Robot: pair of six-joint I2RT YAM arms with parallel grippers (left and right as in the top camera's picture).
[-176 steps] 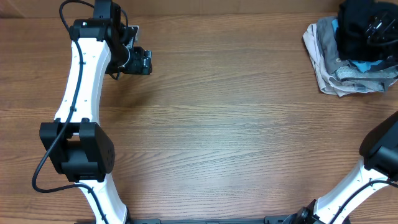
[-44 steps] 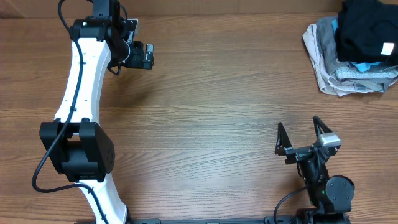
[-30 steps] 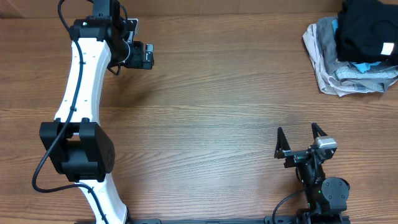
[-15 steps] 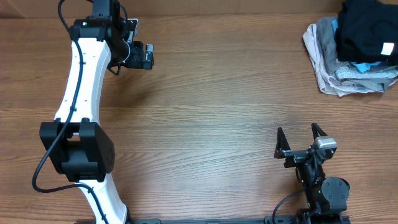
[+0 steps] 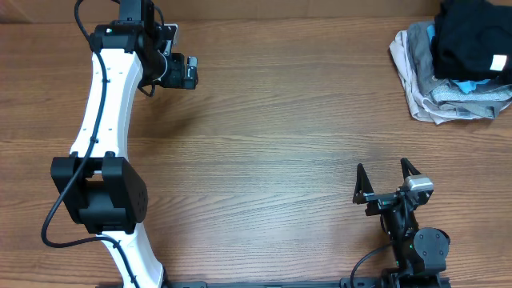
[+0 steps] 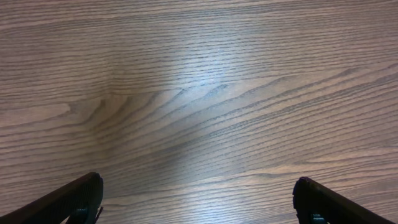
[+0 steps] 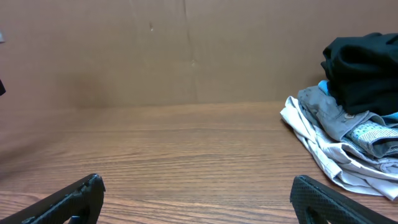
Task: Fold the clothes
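The black T-shirt (image 5: 472,36) sits bunched on top of a pile of folded garments (image 5: 436,92) at the far right corner of the table (image 5: 280,160). It is so crumpled that I can't make out a long axis or which way the collar points, only a small white label (image 5: 498,64) on its right side. The left gripper (image 5: 186,72) hangs over the far left with jaws spread wide and empty, and the right gripper (image 5: 386,178), near the front edge and well apart from the pile, is likewise wide open.
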